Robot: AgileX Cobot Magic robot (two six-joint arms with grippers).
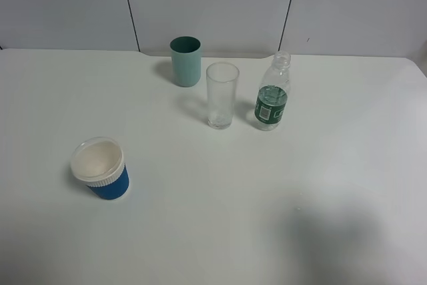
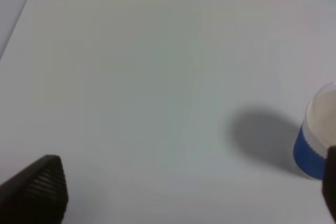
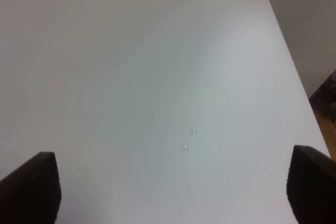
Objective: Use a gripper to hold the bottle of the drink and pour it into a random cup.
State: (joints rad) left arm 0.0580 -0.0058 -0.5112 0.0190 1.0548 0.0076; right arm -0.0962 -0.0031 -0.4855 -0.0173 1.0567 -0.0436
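The bottle [image 1: 272, 95] stands upright on the counter [image 1: 267, 191] beside the glass [image 1: 221, 95]; both arms' jaws spread apart, empty.

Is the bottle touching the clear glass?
Apart. The exterior high view shows a strip of white table between the bottle and the clear glass.

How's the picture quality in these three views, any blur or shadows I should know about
Exterior high: sharp, with a soft dark shadow on the table at lower right. Left wrist: blurry; the blue cup throws a clear shadow. Right wrist: soft focus, a few droplets glinting between the right gripper fingertips.
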